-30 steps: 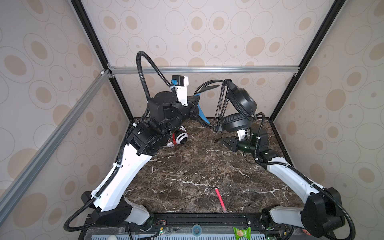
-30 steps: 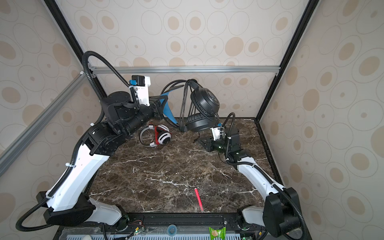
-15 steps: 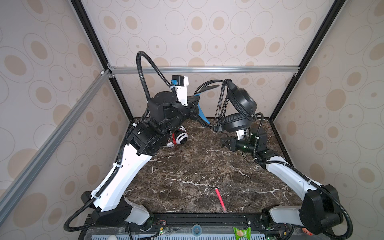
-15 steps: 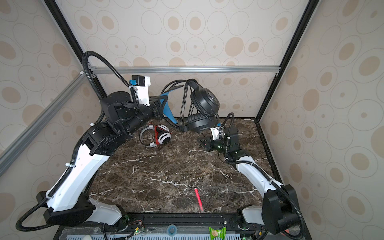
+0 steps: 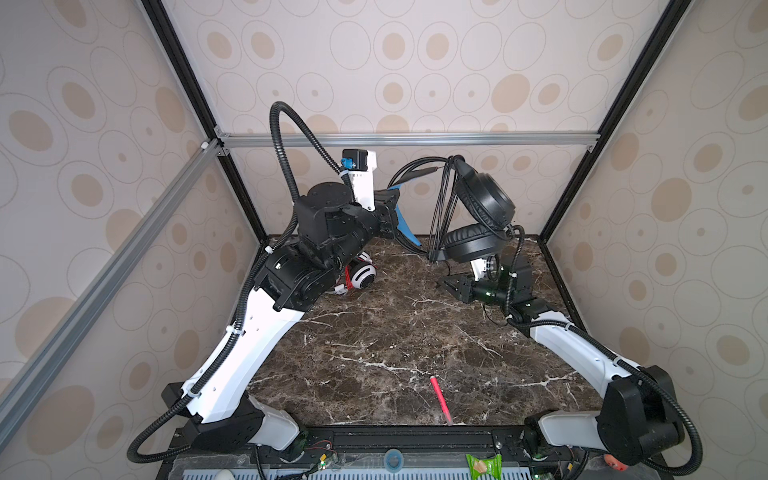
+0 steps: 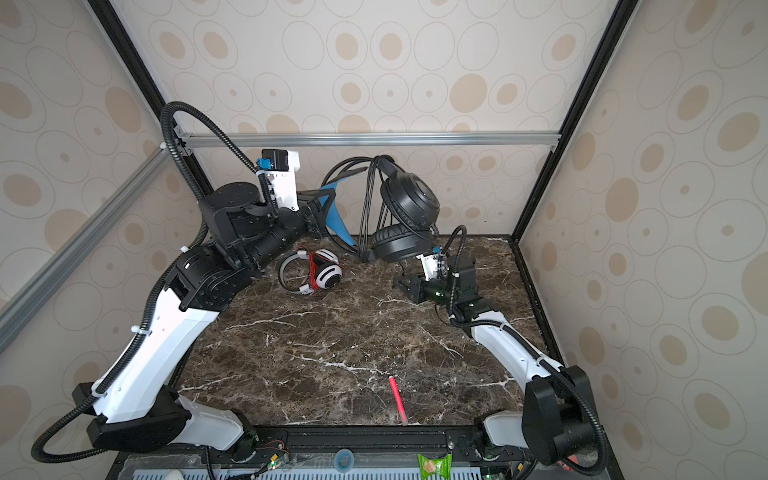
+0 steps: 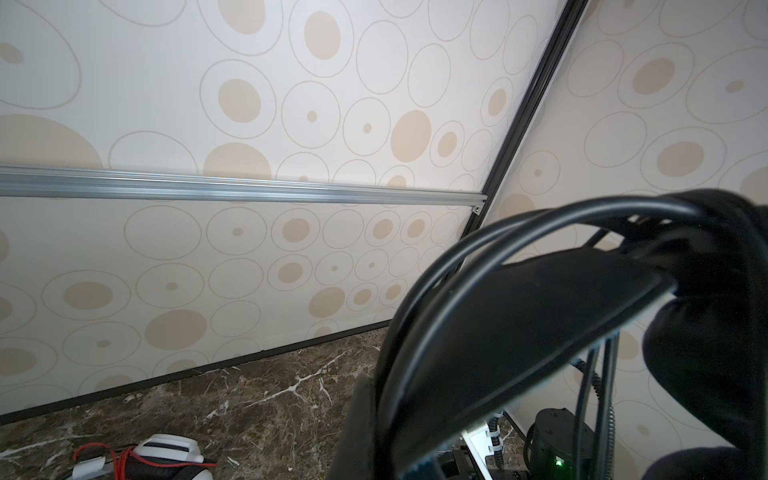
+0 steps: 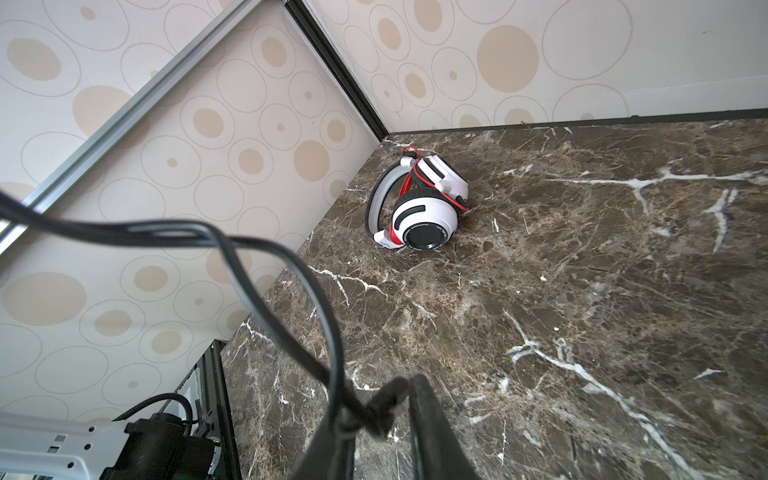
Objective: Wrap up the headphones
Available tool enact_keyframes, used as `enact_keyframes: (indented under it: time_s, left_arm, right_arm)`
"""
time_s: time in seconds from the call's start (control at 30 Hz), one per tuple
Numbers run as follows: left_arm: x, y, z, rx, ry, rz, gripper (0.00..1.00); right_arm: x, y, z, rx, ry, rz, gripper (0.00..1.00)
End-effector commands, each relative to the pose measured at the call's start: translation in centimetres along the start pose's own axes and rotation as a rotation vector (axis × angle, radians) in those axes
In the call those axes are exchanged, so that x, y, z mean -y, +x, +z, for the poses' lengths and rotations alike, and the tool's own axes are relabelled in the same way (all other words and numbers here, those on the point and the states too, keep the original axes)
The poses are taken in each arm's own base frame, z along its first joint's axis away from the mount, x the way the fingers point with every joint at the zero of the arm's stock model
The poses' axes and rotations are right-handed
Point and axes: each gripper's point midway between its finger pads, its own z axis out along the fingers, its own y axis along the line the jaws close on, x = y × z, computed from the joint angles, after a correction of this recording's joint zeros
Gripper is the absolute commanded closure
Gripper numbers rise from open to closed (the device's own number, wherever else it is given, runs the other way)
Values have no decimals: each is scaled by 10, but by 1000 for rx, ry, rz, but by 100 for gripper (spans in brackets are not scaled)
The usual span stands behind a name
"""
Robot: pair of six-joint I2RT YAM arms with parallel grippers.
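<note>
We see the left gripper [image 5: 392, 210] clamped on the band of the black headset [image 5: 484, 199], held in the air over the back of the table [image 5: 374, 332], with its black cord [image 5: 442, 208] looped across it. The right gripper [image 5: 449, 286] sits low near the back right corner. The cord runs close by it, but we cannot tell whether it grips anything. The white headset [image 6: 328, 274] lies near the back left corner.

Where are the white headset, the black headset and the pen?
white headset [image 6: 328, 275], a top view, striped ear cup.
black headset [image 6: 412, 199], a top view, upper ear cup.
pen [image 6: 397, 400], a top view, middle of shaft.
</note>
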Motion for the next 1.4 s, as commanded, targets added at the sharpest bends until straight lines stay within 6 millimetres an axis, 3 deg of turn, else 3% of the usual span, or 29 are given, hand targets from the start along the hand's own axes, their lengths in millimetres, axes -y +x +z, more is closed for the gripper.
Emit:
enact_keyframes:
  time_s: [0.0,0.13,0.47,0.9,1.17,1.37]
  left_arm:
    - [11,-49,-24,158,55,-91,100]
    - [11,-50,-22,159,59,-99,100]
    - [11,-49,-16,156,68,-103,100]
    - [8,-46,-15,152,67,-108,100]
    - [6,-43,-18,150,63,-114,100]
    - [4,-42,-20,151,61,-120,100]
  right_arm:
    - [-2,-6,1,14,-18,-7,80]
    - [-1,-7,1,16,-13,-12,84]
    - [-4,-16,3,34,-24,-16,75]
    - [-6,-22,-2,57,-2,-35,79]
    - [-10,-30,-6,84,7,-45,73]
    - [-10,-31,-7,83,8,-47,79]
